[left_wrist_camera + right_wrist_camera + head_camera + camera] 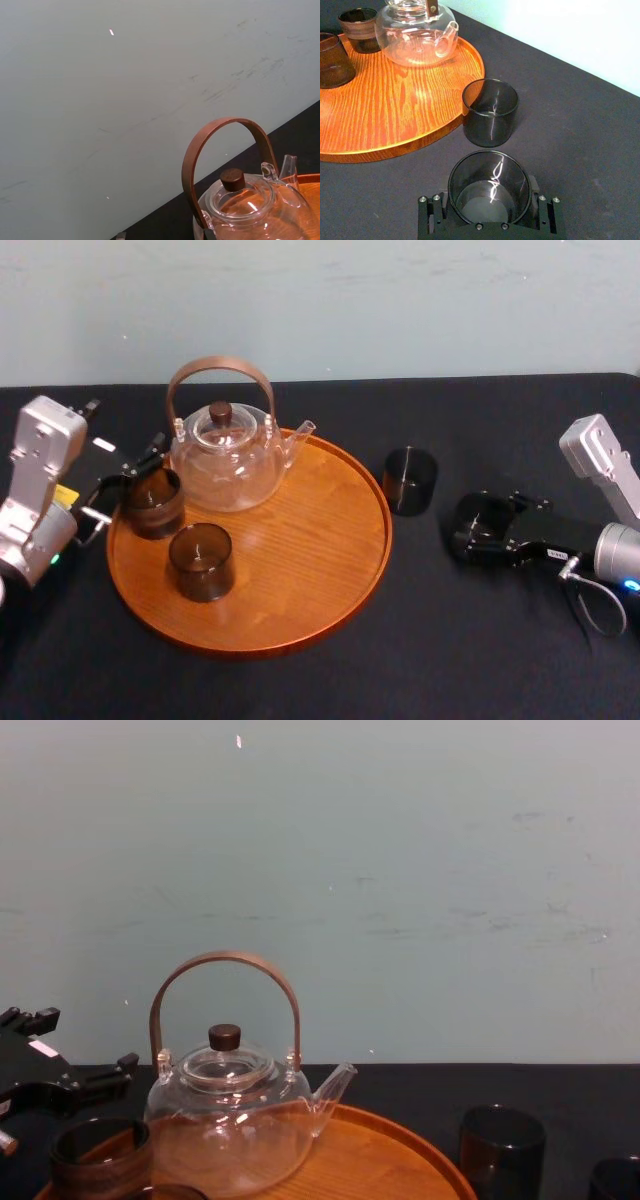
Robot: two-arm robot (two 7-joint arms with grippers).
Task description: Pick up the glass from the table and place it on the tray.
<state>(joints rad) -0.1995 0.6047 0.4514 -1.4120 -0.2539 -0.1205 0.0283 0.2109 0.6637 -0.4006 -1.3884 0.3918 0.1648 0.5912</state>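
The glass is gripped between the jaws of the right gripper low over the tabletop, right of the tray with another glass between, so only carrying and setting down are judged left; the left gripper is parked at the tray's left rim.

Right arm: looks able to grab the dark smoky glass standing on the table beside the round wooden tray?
Likely not now: the way to the standing smoky glass is free, but the right gripper is shut on another dark glass.
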